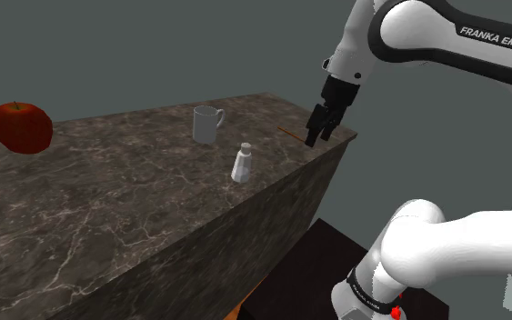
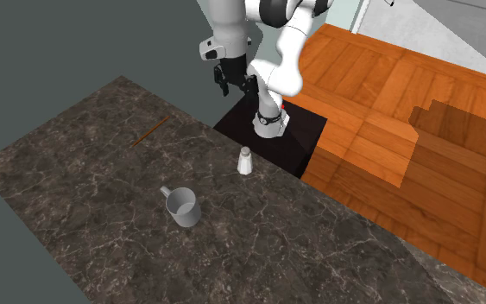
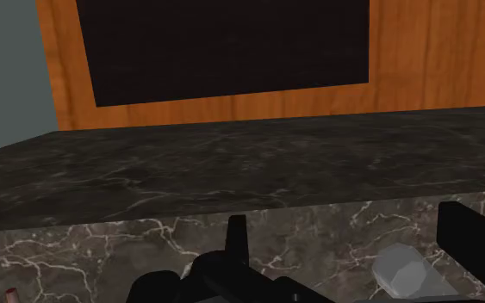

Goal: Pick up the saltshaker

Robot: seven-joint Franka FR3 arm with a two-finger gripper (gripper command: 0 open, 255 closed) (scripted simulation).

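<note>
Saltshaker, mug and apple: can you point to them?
saltshaker [image 1: 242, 167], shoulder view, on its white body.
mug [image 1: 206, 125], shoulder view, on its side wall.
apple [image 1: 21, 127], shoulder view, on its red middle.

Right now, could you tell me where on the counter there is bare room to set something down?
The wide stretch of counter between the apple and the mug is bare. It gets crowded toward the gripper: mug, saltshaker and thin stick.
</note>
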